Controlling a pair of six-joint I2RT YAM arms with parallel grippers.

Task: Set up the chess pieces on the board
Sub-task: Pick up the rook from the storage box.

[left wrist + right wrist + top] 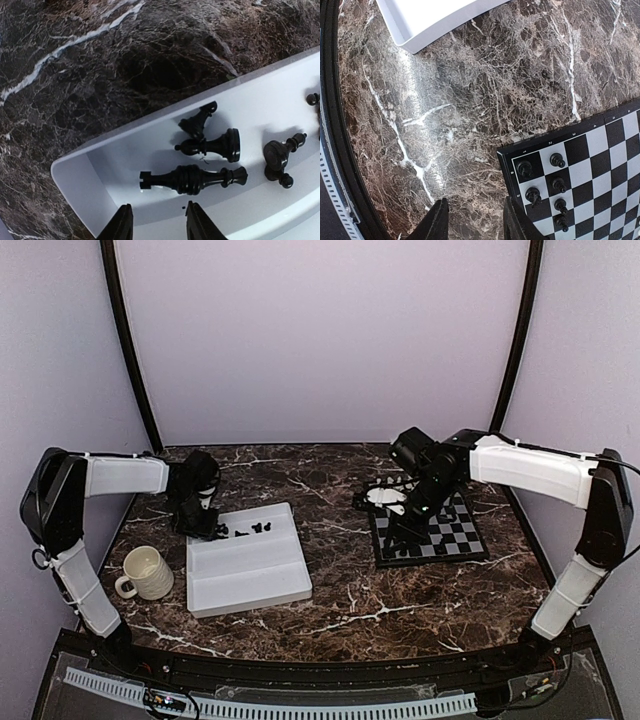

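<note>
Several black chess pieces lie on their sides in the corner of a white tray. Among them are a knight and a pawn. My left gripper hangs open just above them with nothing between its fingers. From above, it is at the tray's far left corner. Several black pieces stand in two rows at one corner of the board. My right gripper is open and empty over the marble, just beside that corner. Seen from above, that gripper is over the board's left side.
A cream mug stands left of the tray. Something white lies at the board's far left corner, partly behind the right arm. The tabletop is dark marble. A corner of the tray shows in the right wrist view.
</note>
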